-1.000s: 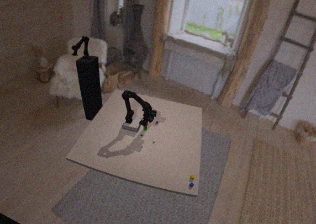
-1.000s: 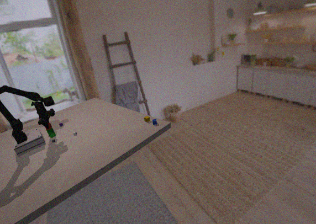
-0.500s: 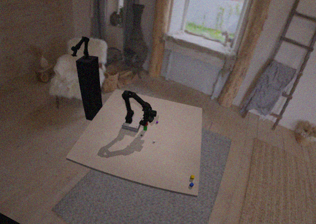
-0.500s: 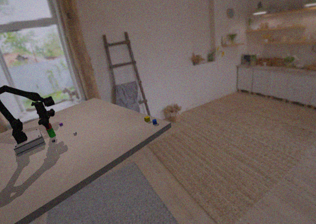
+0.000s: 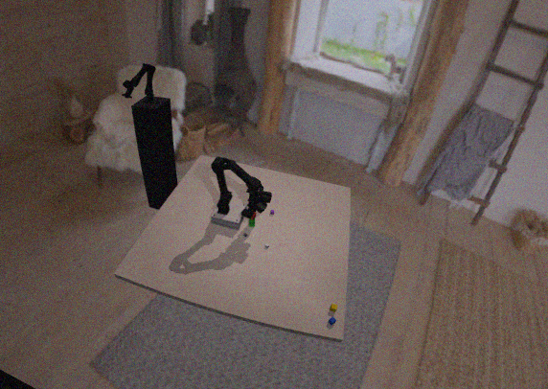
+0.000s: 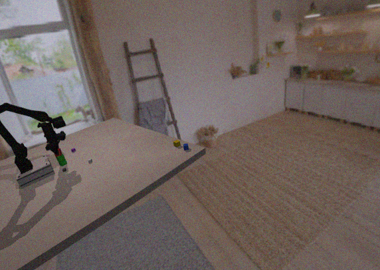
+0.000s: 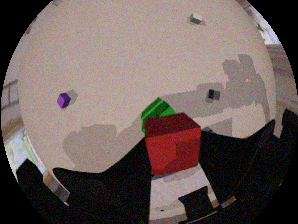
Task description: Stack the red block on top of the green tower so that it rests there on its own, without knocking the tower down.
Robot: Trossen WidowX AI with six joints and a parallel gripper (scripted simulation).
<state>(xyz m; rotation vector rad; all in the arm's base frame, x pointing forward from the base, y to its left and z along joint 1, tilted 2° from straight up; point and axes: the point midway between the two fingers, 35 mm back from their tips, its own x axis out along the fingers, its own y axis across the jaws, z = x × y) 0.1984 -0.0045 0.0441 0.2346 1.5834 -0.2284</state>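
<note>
Wrist view: the red block (image 7: 173, 144) is held between the fingers of the gripper (image 7: 174, 175), which are closed partway against its sides, and a sliver of the green tower (image 7: 157, 110) is seen just past the block's upper edge, at about 11 o'clock from it. Whether the block touches the tower cannot be told from this angle. A small purple block (image 7: 63, 100) is seen well off at 9 o'clock, and two small grey cubes (image 7: 212, 95) lie farther out toward 1 and 2 o'clock on the pale table (image 7: 120, 36).

From the exterior camera, the arm (image 6: 30, 114) is seen bent over from its base (image 6: 34, 171), with the gripper (image 6: 57, 150) pointed down and the red block (image 6: 59, 151) set directly over the green tower (image 6: 61, 160), the two appearing to meet. A yellow block (image 6: 177, 143) and a blue block (image 6: 186, 146) are placed side by side near the table's far corner, well apart from the tower.

In the top view, red is seen above green (image 5: 252, 222) just beside the arm's base, at its 3 o'clock.
</note>
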